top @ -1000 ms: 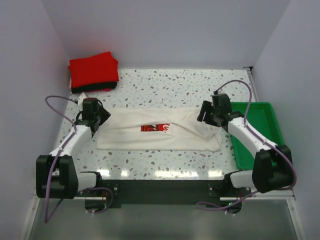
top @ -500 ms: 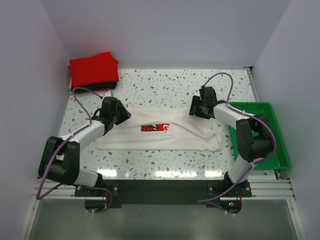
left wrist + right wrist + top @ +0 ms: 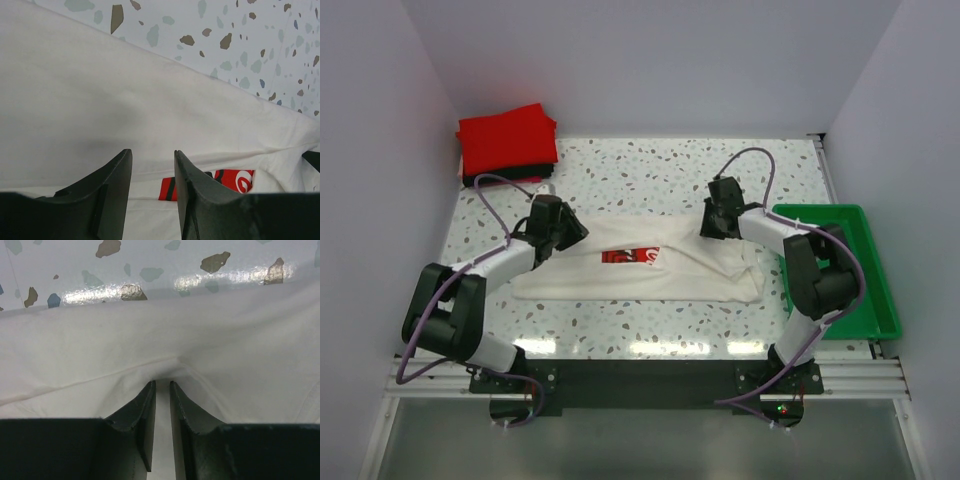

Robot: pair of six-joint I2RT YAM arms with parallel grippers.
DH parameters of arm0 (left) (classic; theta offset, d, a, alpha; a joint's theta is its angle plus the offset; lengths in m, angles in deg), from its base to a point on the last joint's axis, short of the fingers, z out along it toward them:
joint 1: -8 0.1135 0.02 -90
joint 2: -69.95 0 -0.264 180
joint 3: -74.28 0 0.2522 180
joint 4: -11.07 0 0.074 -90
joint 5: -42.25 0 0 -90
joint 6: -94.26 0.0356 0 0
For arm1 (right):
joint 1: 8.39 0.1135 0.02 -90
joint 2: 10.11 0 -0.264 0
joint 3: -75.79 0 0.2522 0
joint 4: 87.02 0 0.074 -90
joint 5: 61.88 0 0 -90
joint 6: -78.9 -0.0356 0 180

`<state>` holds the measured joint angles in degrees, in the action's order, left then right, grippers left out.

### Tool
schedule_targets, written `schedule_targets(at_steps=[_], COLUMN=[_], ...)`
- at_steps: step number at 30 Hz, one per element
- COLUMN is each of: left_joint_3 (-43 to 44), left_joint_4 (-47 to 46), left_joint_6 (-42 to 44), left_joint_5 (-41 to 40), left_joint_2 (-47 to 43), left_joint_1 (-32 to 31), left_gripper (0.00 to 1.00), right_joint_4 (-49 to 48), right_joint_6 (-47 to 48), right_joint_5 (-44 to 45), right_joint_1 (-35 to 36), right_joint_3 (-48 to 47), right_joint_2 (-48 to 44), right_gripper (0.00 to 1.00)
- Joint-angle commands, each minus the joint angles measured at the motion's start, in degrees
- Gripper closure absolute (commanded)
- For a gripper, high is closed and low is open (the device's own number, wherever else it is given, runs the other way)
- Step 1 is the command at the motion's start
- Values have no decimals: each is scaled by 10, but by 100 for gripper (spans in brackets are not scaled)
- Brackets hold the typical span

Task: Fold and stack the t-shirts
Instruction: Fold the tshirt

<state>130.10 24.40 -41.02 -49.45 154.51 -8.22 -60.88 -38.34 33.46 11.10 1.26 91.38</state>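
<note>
A cream-white t-shirt (image 3: 650, 282) with a red chest print (image 3: 632, 257) lies partly folded across the middle of the table. My left gripper (image 3: 566, 232) hovers over its far left edge. In the left wrist view the left gripper (image 3: 152, 152) stands open above the cloth (image 3: 150, 100), with the print (image 3: 235, 179) just beyond. My right gripper (image 3: 715, 222) sits at the far right edge. In the right wrist view the right gripper (image 3: 162, 382) stands slightly open over a puckered ridge of cloth (image 3: 225, 340). A folded red t-shirt (image 3: 507, 140) rests on a black one (image 3: 500, 179) at the back left.
A green plastic tray (image 3: 865, 262) stands at the right edge of the table, close behind my right arm. Grey walls close in the table on the left, back and right. Speckled tabletop (image 3: 640, 175) shows between the cream shirt and the back wall.
Both grippers have moved inward along the cream shirt's far edge. The right jaws, wide apart before, have narrowed to a small gap over the cloth. The left jaws keep the same gap.
</note>
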Motion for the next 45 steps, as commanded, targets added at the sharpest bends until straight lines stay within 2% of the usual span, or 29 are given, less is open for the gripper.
schedule_targets(at_steps=[1, 3, 6, 8, 18, 31, 35, 42, 45], left_joint_3=[18, 17, 15, 15, 16, 16, 15, 11, 7], left_joint_4=[-34, -33, -34, -34, -30, -32, -32, -34, -35], left_joint_6=[5, 5, 5, 4, 5, 4, 3, 3, 2], left_joint_5=[1, 0, -1, 0, -3, 0, -2, -4, -7], left_joint_2=[3, 3, 1, 1, 0, 6, 7, 8, 10], left_joint_1=[-4, -5, -6, -6, -9, -9, -9, -9, -9], left_gripper=[56, 56, 56, 56, 57, 57, 57, 57, 57], right_joint_4=[-23, -18, -14, -7, 9, 26, 27, 35, 43], right_joint_6=[-4, -4, -5, -2, 9, 4, 0, -9, -14], right_joint_5=[15, 15, 33, 48, 61, 70, 67, 46, 35], right_joint_1=[2, 4, 5, 4, 4, 9, 13, 16, 21], right_joint_3=[-12, -8, -6, -13, -72, -60, -49, -35, -20], right_joint_2=[-11, -21, -43, -44, 19, 21, 16, -17, -43], right_gripper=[79, 80, 65, 62, 59, 60, 68, 100, 100])
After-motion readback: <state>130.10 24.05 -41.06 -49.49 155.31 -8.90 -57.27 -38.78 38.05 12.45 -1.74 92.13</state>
